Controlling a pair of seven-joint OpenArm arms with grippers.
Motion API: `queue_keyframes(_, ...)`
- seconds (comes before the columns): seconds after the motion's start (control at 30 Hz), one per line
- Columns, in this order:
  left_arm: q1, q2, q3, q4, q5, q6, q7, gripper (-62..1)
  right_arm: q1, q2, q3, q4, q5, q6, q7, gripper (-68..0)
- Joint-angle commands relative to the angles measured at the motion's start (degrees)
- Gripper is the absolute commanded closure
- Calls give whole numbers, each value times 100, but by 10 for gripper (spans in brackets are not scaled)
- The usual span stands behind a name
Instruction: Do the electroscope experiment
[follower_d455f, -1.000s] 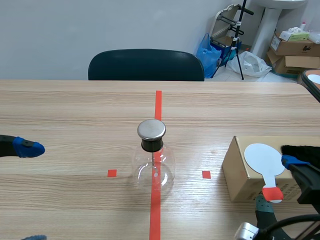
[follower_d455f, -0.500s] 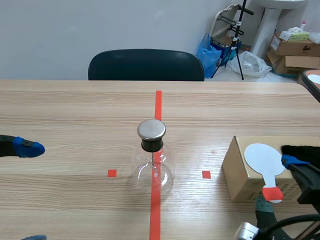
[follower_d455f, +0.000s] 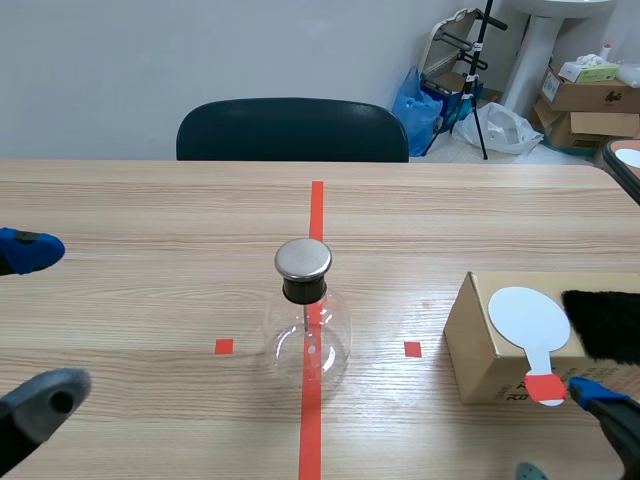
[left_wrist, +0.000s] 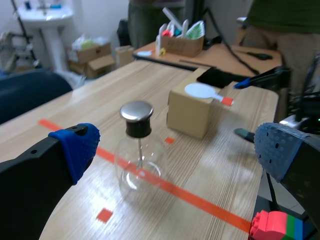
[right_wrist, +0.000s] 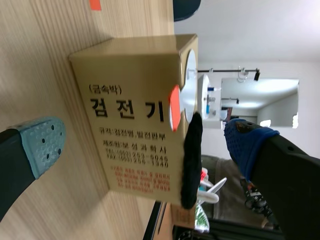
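Scene view, round glass flask (follower_d455f: 306, 348), metal cap (follower_d455f: 303, 258), cardboard box (follower_d455f: 478, 345)

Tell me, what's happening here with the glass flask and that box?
Two robot arms are set up for an electroscope experiment, and neither holds anything. The glass flask with its metal cap stands at the middle of the table. The left gripper is open, facing the flask. The right gripper is open, facing the cardboard box, on top of which lie a white paddle and a black fuzzy pad.
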Motion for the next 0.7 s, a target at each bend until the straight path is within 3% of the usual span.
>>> queue_keyframes(0.0,-105,223,-22,168,-98,225,221,-623,-223,24,44,317,186,-332,-17,-679)
queue_keyframes(0.13,-111,525,26,505,-140,841,667,-623,-874,136,42,778,634,-332,136,-679)
queue_keyframes(0.3,-122,682,238,1043,-162,1572,1043,-623,-1606,450,42,1392,1646,-321,540,-679)
queue_keyframes(0.43,-208,745,463,1377,-245,2024,1768,-623,-2013,962,42,1934,2345,330,564,-679)
queue_keyframes(0.67,-210,741,584,1491,-254,2199,2090,-623,-2175,2052,50,2625,4166,1362,560,-679)
